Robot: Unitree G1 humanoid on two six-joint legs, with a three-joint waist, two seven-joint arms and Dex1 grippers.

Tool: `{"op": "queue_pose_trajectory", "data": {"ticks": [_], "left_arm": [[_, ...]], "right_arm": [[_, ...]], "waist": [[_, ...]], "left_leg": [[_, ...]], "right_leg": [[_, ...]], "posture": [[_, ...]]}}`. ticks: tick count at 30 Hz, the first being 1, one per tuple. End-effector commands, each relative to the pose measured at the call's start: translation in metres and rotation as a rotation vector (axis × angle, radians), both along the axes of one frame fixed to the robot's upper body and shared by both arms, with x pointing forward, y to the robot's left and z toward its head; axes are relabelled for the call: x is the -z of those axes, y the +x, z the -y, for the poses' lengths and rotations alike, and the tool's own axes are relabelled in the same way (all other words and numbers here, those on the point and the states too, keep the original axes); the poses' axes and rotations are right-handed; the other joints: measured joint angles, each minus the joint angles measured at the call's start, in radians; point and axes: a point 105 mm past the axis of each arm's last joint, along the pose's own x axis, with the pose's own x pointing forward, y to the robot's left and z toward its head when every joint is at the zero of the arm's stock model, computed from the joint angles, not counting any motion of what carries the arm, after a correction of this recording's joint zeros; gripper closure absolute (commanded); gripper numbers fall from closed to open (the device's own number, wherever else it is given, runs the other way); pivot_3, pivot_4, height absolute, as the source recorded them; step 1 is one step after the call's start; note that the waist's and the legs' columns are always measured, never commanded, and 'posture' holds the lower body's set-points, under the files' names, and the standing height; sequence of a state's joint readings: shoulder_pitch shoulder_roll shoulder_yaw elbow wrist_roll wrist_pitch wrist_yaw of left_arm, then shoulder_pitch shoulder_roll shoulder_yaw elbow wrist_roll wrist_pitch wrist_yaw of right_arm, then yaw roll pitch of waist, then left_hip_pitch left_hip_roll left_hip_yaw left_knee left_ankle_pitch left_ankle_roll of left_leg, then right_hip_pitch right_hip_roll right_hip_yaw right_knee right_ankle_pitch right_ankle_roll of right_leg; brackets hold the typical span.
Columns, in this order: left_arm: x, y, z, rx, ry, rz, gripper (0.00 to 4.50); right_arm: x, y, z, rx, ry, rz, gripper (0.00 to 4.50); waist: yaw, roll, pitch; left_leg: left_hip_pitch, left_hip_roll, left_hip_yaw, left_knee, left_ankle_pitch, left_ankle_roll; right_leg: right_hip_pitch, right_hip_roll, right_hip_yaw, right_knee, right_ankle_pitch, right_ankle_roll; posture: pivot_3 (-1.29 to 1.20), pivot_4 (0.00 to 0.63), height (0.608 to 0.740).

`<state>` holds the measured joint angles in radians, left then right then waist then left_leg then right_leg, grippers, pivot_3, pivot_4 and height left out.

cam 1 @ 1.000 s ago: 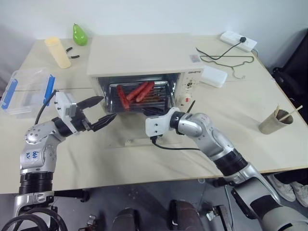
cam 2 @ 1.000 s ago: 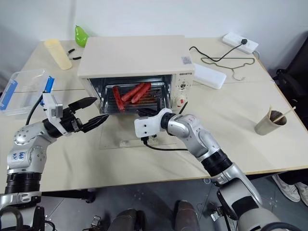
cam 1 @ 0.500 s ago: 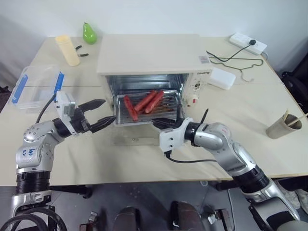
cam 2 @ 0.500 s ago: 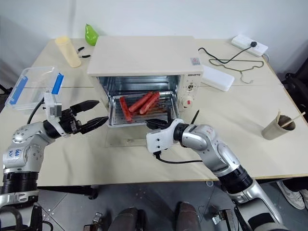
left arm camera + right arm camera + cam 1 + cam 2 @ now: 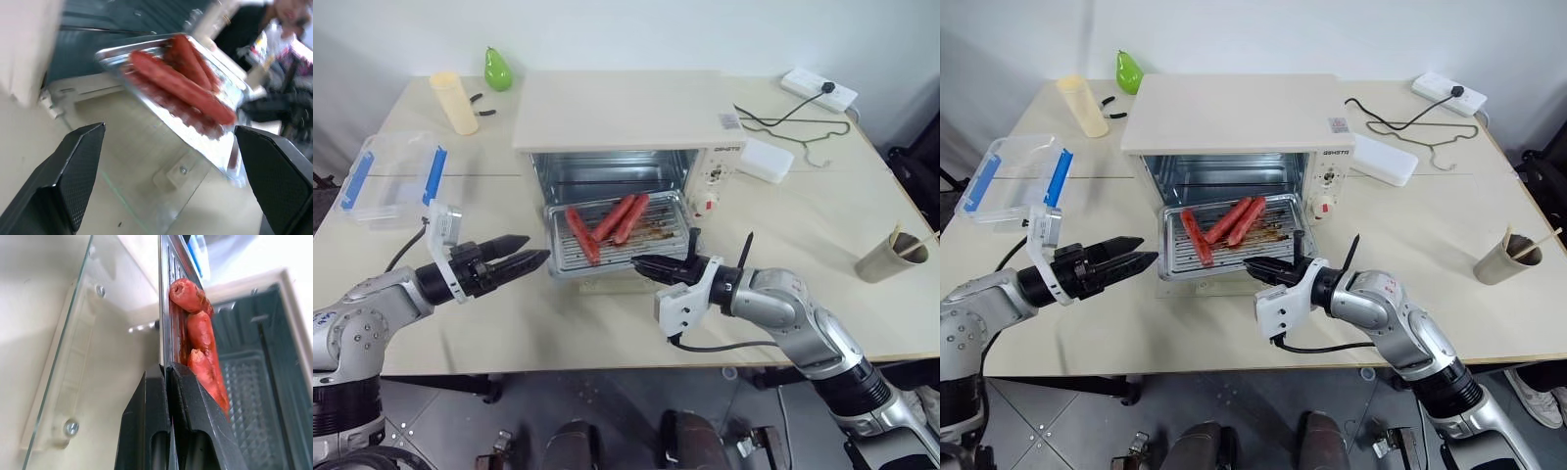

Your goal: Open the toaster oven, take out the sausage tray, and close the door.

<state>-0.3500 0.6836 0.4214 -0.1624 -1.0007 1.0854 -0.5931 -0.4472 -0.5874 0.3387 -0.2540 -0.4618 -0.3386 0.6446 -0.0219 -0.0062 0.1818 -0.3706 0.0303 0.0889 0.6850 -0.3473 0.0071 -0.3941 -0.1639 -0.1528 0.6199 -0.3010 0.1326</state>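
1. On the table, the toaster oven [image 5: 1234, 117] stands with its door [image 5: 1224, 284] dropped flat, glass panel lying out in front of the opening.
2. Half out of the oven mouth sits the sausage tray [image 5: 1229, 237], hanging over the lowered door, three red sausages [image 5: 1224, 223] on its rack.
3. Right gripper [image 5: 1268, 268] is clamped tight on the tray's front rim, fingers pinched together on the metal edge.
4. Left gripper [image 5: 1131, 260] hovers just beside the tray's left end, fingers spread wide, holding nothing.
5. Off to the left lies a clear plastic box [image 5: 1013, 176] with blue clips; a paper cup [image 5: 1506, 257] stands far right.
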Motion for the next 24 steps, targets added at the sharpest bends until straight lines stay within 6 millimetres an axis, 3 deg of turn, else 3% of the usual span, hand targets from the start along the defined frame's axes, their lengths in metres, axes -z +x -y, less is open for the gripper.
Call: {"op": "queue_pose_trajectory", "data": {"ticks": [1, 7, 10, 19, 22, 24], "left_arm": [[-0.004, -0.002, 0.001, 0.000, -0.059, -0.124, 0.00], [-0.006, -0.007, 0.008, 0.042, -0.111, -0.207, 0.00], [-0.001, -0.011, 0.008, 0.050, -0.095, -0.254, 0.56], [0.004, -0.009, 0.012, 0.045, -0.148, -0.327, 3.32], [0.009, -0.018, 0.020, 0.111, -0.130, -0.372, 4.26], [0.007, -0.019, 0.022, 0.126, -0.160, -0.388, 4.49]], "right_arm": [[-0.016, -0.003, -0.001, -0.033, 0.050, 0.056, 4.38], [-0.013, -0.003, -0.001, -0.043, 0.039, 0.054, 4.38], [-0.012, -0.003, -0.002, -0.051, 0.036, 0.052, 4.43], [-0.015, -0.002, -0.006, -0.067, 0.048, 0.065, 4.43], [-0.019, -0.003, -0.009, -0.084, 0.062, 0.072, 4.43], [-0.019, -0.004, -0.011, -0.095, 0.067, 0.072, 4.43]], "waist": [[-0.002, -0.001, 0.000], [-0.006, -0.001, 0.000], [-0.005, -0.001, 0.000], [-0.004, -0.001, 0.000], [-0.005, -0.001, 0.000], [-0.005, -0.001, 0.000]], "left_leg": [[0.000, 0.000, 0.000, 0.000, 0.000, 0.000], [0.001, 0.000, 0.000, -0.001, 0.000, 0.000], [0.001, 0.000, 0.000, -0.001, 0.000, 0.000], [0.001, -0.001, 0.000, 0.000, 0.000, 0.000], [0.001, -0.001, 0.000, 0.000, 0.000, 0.000], [0.001, -0.001, 0.000, 0.000, 0.000, 0.000]], "right_leg": [[0.000, 0.000, 0.000, 0.000, 0.000, 0.000], [0.000, 0.000, 0.000, 0.000, 0.000, 0.000], [0.000, 0.000, 0.000, 0.000, 0.000, 0.000], [0.000, 0.000, 0.001, 0.000, 0.000, 0.000], [0.000, 0.000, 0.001, 0.000, 0.000, 0.000], [0.000, 0.000, 0.001, 0.000, 0.000, 0.000]], "posture": [[0.00, 0.150, 0.740], [0.00, 0.150, 0.740], [0.00, 0.150, 0.740], [0.00, 0.150, 0.740], [0.00, 0.150, 0.740], [0.00, 0.150, 0.740]]}}
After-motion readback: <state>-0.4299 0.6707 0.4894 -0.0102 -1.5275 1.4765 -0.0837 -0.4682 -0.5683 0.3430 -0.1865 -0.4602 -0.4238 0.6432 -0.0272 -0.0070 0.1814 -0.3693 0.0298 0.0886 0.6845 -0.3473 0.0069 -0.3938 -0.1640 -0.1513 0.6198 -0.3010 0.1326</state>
